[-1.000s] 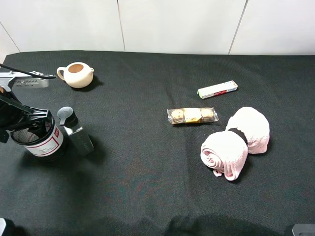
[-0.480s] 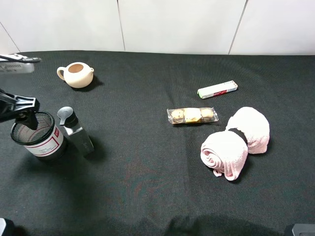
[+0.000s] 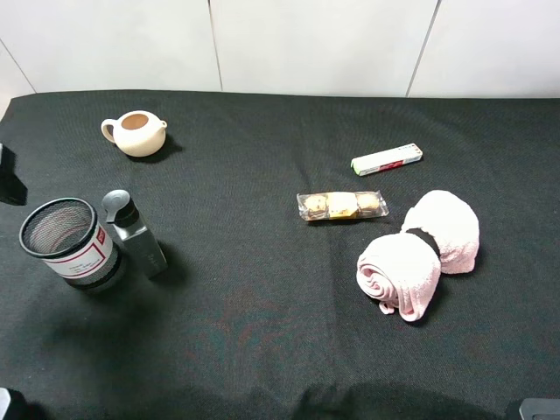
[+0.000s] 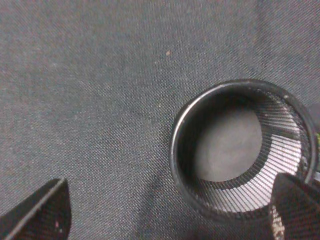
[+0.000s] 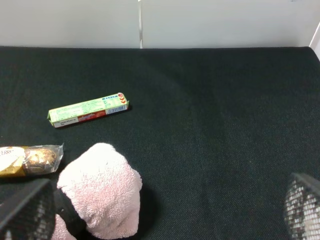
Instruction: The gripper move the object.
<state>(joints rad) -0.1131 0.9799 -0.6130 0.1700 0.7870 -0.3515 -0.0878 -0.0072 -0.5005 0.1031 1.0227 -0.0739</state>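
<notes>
Two fingers (image 4: 40, 212) wide apart, pen cup (image 4: 243, 150) unheld (upright), by rt one

Left gripper (image 4: 165, 212) above cloth (image 4: 90, 100), pen cup (image 4: 243, 150) beneath, beside one finger (image 4: 295, 210), upright, apart. Bottle (image 3: 136, 232) just right of cup; teapot (image 3: 136, 133) behind. Towel roll (image 5: 100, 195), candy pack (image 5: 87, 110) ahead of right gripper (image 5: 165, 210).

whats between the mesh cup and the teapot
Only bare black cloth. In the high view, nothing lies on the stretch between the mesh cup and the teapot; the grey bottle stands just to the cup's right, off that line.
</notes>
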